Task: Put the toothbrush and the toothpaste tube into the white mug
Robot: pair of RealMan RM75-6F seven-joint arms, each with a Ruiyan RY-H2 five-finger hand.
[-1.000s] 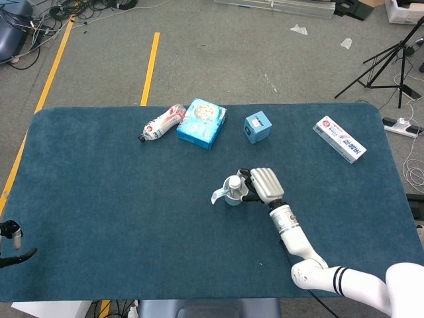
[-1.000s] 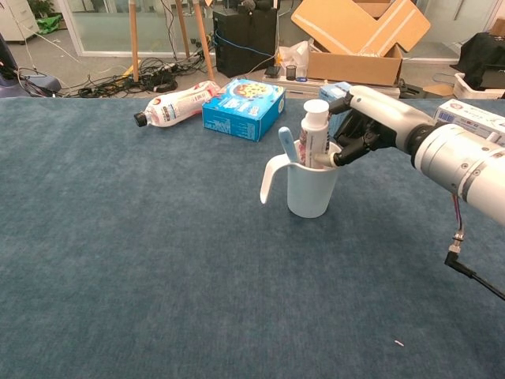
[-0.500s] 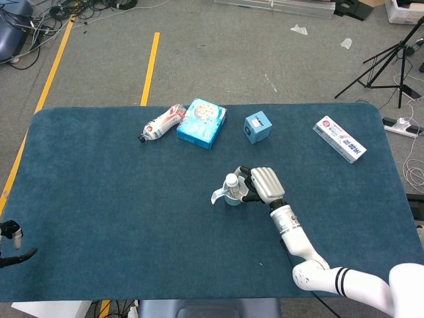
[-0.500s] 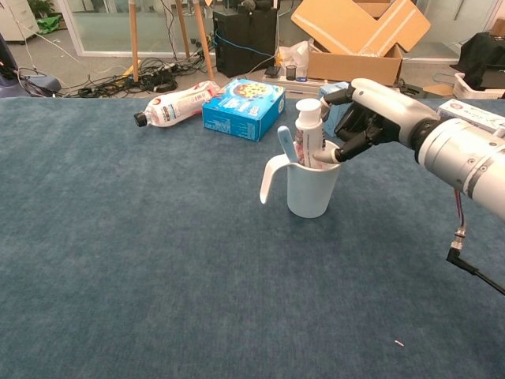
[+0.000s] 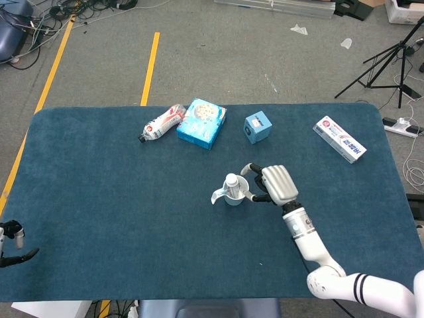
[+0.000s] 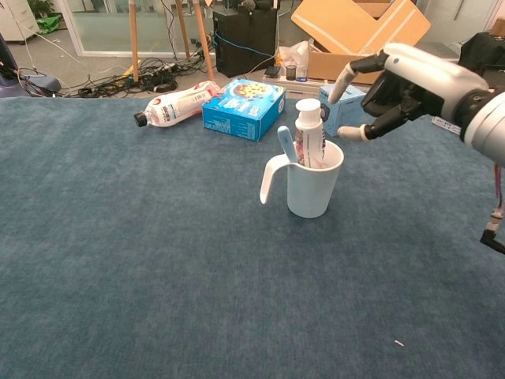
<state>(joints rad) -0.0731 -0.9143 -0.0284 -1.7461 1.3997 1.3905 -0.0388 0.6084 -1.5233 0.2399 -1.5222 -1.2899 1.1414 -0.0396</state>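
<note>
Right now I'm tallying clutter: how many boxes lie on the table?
3. A blue box at the far edge beside the bottle, a small blue cube box to its right, and a long white box near the far right corner. None seems hidden.

Toppled bottle (image 5: 161, 123) touching blue box (image 5: 201, 123); blue cube (image 5: 257, 126); long carton (image 5: 339, 139) apart.
</note>
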